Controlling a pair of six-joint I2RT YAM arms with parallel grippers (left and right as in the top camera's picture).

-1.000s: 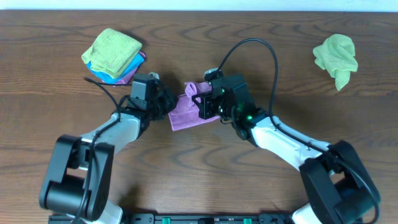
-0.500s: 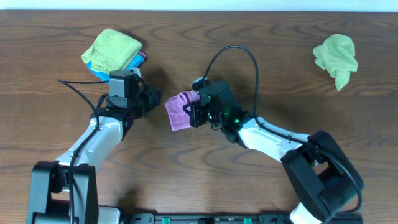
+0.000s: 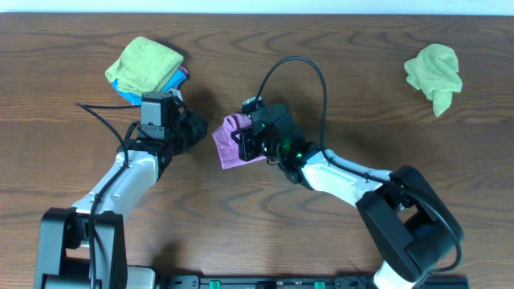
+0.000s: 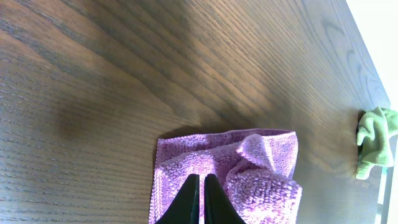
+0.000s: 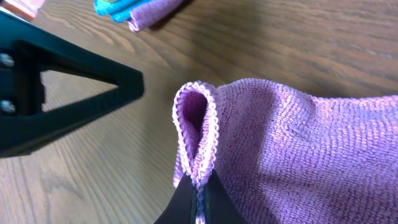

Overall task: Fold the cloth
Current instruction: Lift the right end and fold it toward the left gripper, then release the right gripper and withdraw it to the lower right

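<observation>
Bare table [image 3: 353, 88] between purple cloth [image 3: 229, 143] and crumpled green cloth [image 3: 434, 74]; stacked cloths [image 3: 144, 71] near left end effector [image 4: 199, 180].

Dark brown wooden table [image 3: 361, 48] with wavy grain across nearly the whole overhead frame. Along the top edge, a narrow pale strip [image 3: 257, 5] beyond the tabletop's far side; too little visible to tell wall from floor. Soft, even light, with faint blurred shadows on the wood. In the left wrist view, a bright sheen toward the upper right and a washed-out white area [image 4: 379, 31] past the table's edge in the corner.
</observation>
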